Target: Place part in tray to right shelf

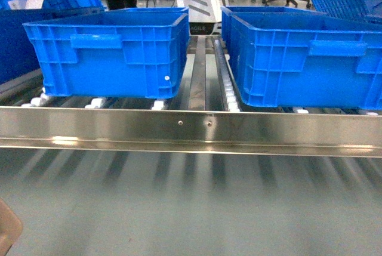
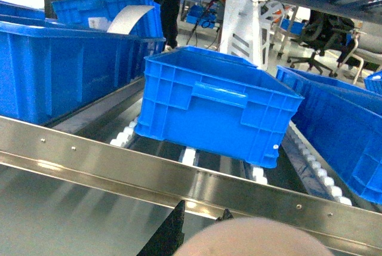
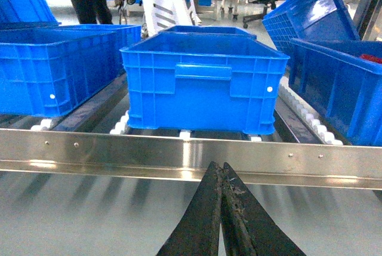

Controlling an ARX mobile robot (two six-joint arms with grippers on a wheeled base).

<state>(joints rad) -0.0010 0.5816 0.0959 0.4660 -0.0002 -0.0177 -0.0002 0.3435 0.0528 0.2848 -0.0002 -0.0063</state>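
We face the right shelf (image 1: 191, 130), its long flat front rail running straight across the head view from nine to three o'clock, with two screws near its middle and white rollers showing just behind it. On the lanes stand two blue crates: the left crate (image 1: 110, 50) at about ten o'clock and the right crate (image 1: 301, 59) at about two o'clock, with a bare metal lane between them. In the right wrist view our right gripper (image 3: 222, 208) sits at six o'clock, its two dark fingers pressed together with nothing between them, pointing toward the rail and the crate beyond it. In the left wrist view only a dark finger (image 2: 170, 232) of our left gripper shows at six o'clock, and beside it a pale beige rounded surface (image 2: 256, 238) fills the bottom edge; we cannot tell how far that gripper stands open or whether it has hold of anything. A beige edge (image 1: 7, 232) also shows at seven o'clock in the head view. We cannot see the blue part in any view, so we cannot say where it lies.
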